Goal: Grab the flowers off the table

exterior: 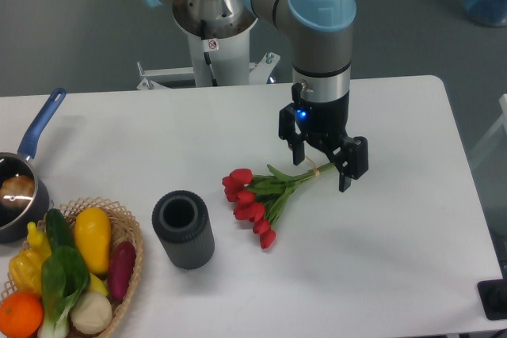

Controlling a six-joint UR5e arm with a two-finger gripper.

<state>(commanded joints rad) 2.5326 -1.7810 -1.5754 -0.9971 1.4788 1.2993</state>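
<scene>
The flowers, a bunch of red tulip buds with green leaves, lie on the white table near its middle. The buds point left and down, and the pale bundled stems run up to the right. My gripper is high over the stem end, pointing straight down. Its two black fingers stand wide apart well above the stems. The jaws are open and I see no grip on the stems.
A dark grey ribbed cylinder cup stands left of the flowers. A wicker basket of vegetables and fruit sits at the front left. A pot with a blue handle is at the left edge. The robot base stands behind the table.
</scene>
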